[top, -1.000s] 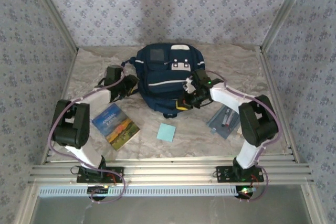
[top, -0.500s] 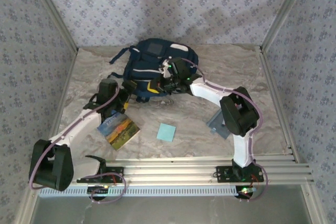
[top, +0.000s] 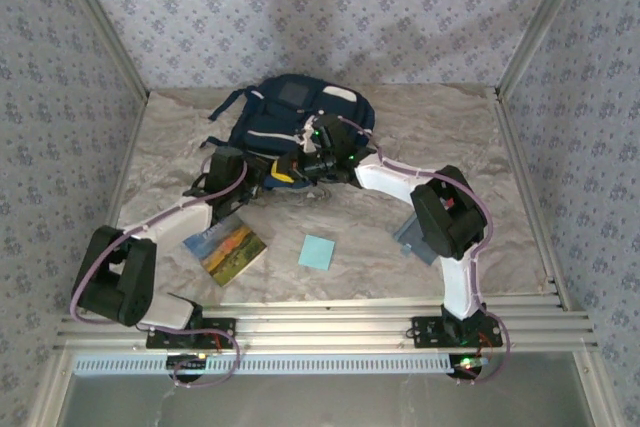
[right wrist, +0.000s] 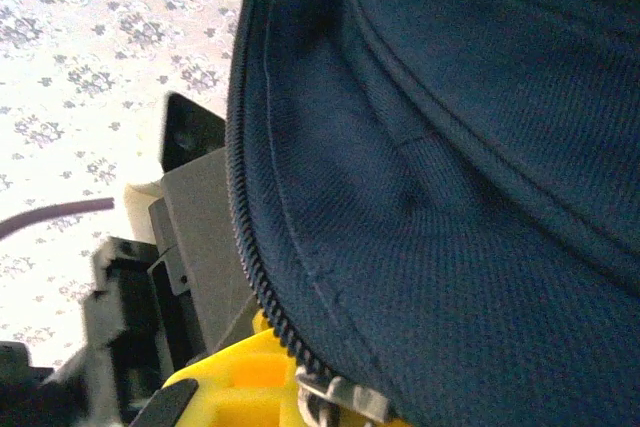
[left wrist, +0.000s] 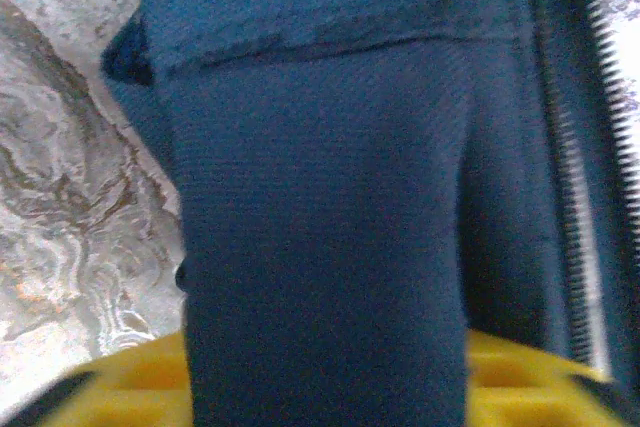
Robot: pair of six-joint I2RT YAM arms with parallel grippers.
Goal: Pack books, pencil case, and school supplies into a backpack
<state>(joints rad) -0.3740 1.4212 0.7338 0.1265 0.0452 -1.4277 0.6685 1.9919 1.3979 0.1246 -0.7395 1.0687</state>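
The navy backpack (top: 296, 112) lies tipped at the back of the table. My right gripper (top: 320, 155) is at its near edge, shut on the fabric by the zip, and the metal zip pull (right wrist: 340, 402) sits right at its yellow jaws. My left gripper (top: 277, 173) is beside it on the left, closed on a fold of navy backpack fabric (left wrist: 320, 247) that runs down between its yellow fingers (left wrist: 110, 387). The book (top: 225, 252) lies flat at front left. The small light-blue pad (top: 316, 252) lies at front centre. The pencil case (top: 409, 238) is partly hidden behind my right arm.
Patterned walls close the table on three sides. A metal rail frame (top: 320, 319) runs along the near edge between the arm bases. A dark backpack strap (top: 225, 107) trails to the left of the bag.
The backpack has been pulled left and back and has tipped up, with my right gripper holding it. My left arm swung out, came in to the bag's near edge and closed on the fabric.
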